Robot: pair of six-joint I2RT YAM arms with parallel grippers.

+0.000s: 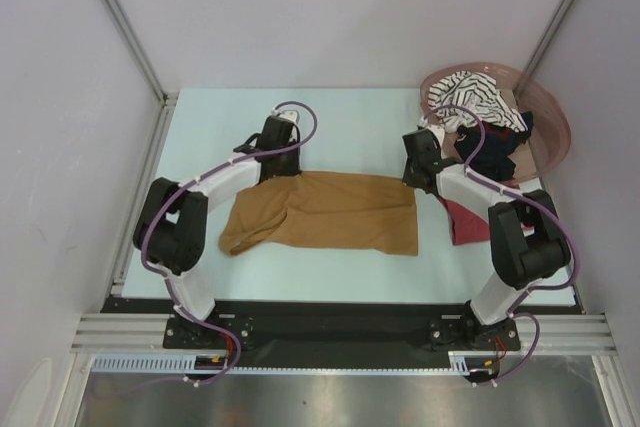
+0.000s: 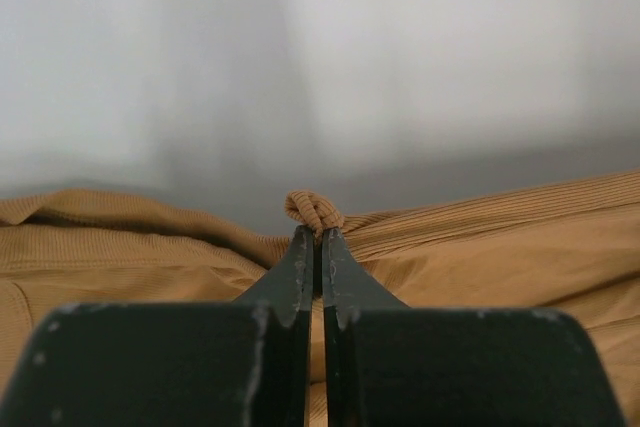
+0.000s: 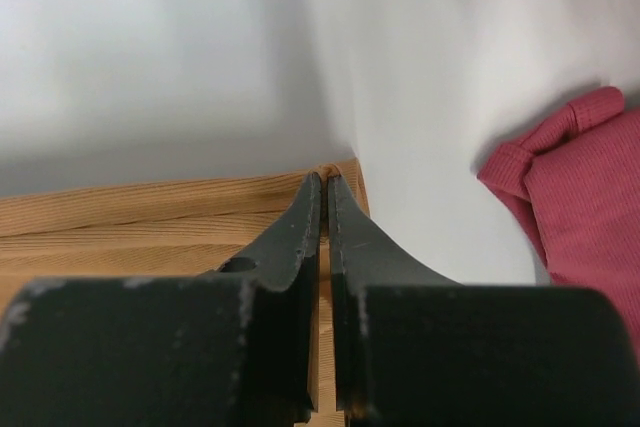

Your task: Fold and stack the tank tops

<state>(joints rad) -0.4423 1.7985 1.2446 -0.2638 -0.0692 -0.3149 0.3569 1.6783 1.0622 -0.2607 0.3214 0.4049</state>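
On the pale counter (image 1: 350,127), between the two arms, the mustard-brown tank top (image 1: 330,212) is laid out flat and lengthwise. Its left end is rumpled and narrower, and its right end is cut square. The far left edge of the garment is met by the left arm (image 1: 190,217), which is curved in from the near left. In the left wrist view, the left jaws are seen clenched on a small knot of the ribbed mustard cloth (image 2: 313,209), which is pinched up just above the tips, while the rest of the fabric (image 2: 480,247) is spread low on either side.

The far right corner of the same garment is reached by the right arm (image 1: 520,237). In the right wrist view, the right jaws are seen pressed together on the very corner of the mustard cloth (image 3: 345,169), with bare counter beyond it.

The dark red tank top (image 1: 462,222) is left crumpled on the counter just right of the mustard one and apart from it, partly hidden under the right arm; its ribbed edge (image 3: 580,187) is shown at the right of the right wrist view.

At the far right corner, the pinkish-brown basket (image 1: 553,117) is filled with the black-and-white striped tank top (image 1: 470,97), and the black tank top (image 1: 495,155) is lying inside its near rim.
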